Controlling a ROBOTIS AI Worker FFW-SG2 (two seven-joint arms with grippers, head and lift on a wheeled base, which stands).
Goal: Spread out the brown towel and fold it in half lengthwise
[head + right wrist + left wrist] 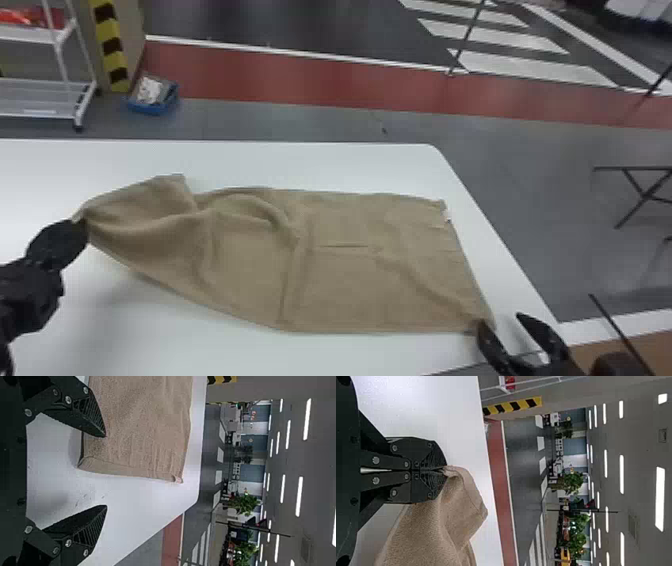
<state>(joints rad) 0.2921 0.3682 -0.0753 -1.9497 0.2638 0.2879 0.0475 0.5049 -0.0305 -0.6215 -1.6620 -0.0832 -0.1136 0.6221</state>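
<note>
Evidently the brown towel [350,290] is partway through being spread: it lies across the bench [300,162], fairly flat from the middle out to three o'clock, with soft ridges and a loose, rumpled part toward ten. The left hand [82,222] has its fingers together, clamped on a bit of the towel at nine o'clock, and holds that end up off the bench so the slack hangs from the pinch instead of bunching underneath. Holding it by so small a pinch probably lets the rest drop freely and be drawn out straight, away from the end at three

The right hand [501,320] is at the towel's four o'clock corner with its fingers apart, one above the towel by the edge and the other out over bare bench. That straddle looks meant for taking the corner, so the two hands could pull against each other; whether the finger is pressing on the towel, I can't tell. The small white tag [447,215] sits on the short edge at about two o'clock

As I judge it, the lengthwise fold should wait until the raised end is lowered and its folded-over flap opened, since any crease trapped there would likely throw the long edges out of line
</note>
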